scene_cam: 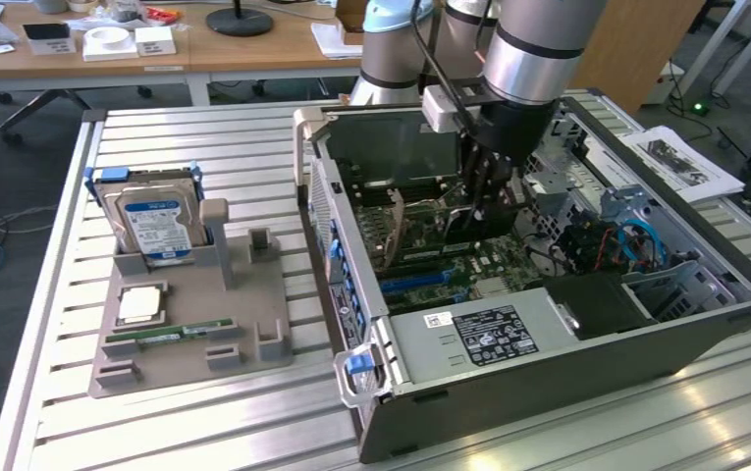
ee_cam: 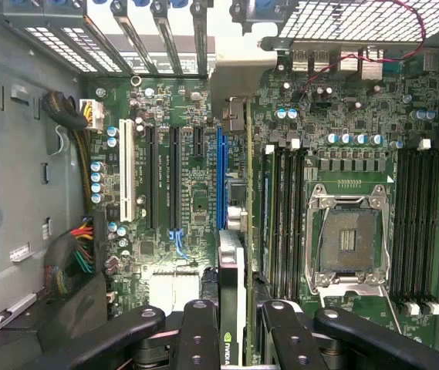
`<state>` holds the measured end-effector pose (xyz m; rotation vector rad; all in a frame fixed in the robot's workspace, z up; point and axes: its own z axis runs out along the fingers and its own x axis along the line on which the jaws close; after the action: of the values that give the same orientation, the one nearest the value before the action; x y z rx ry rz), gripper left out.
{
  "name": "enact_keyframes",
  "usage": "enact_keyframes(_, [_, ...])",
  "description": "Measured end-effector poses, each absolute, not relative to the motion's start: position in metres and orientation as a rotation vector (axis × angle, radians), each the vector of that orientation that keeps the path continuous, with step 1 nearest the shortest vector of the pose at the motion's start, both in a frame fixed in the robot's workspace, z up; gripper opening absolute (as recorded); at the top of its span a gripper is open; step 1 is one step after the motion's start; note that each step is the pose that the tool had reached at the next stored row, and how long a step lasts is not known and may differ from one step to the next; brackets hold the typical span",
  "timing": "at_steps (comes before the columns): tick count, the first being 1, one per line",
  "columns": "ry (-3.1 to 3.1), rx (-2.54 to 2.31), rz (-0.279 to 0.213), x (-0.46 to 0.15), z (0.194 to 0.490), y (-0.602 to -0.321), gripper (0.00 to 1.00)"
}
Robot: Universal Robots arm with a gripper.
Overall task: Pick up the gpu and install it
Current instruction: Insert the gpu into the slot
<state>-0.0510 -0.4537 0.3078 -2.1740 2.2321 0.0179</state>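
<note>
Black fingers (ee_cam: pixel 197 331) of the gripper (ee_cam: pixel 233 320) are clamped on the gpu (ee_cam: pixel 233 270), one on each face. The card is held on edge over the motherboard (ee_cam: pixel 180 162) and runs along the long blue slot (ee_cam: pixel 221 169); whether it sits in that slot I cannot tell. In the exterior view the arm reaches down into the open computer case (scene_cam: pixel 571 392). At nine o'clock of the case, a grey holder (scene_cam: pixel 186 324) on the slatted table (scene_cam: pixel 218 137) carries a hard drive (scene_cam: pixel 152 224) and a green RAM stick (scene_cam: pixel 172 335).

the arm (scene_cam: pixel 532 54) is built of silver-grey tubes with pale blue joint caps; a black cable (scene_cam: pixel 436 54) is run alongside; the gripper (scene_cam: pixel 484 211) is black, its fingers (ee_cam: pixel 197 339) dotted with screws.
</note>
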Motion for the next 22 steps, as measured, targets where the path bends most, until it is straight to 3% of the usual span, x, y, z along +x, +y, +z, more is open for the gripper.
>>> enact_keyframes(22, [2.232, -2.174, 0.018, -0.0557, 0.3073, -0.4537, 0.27])
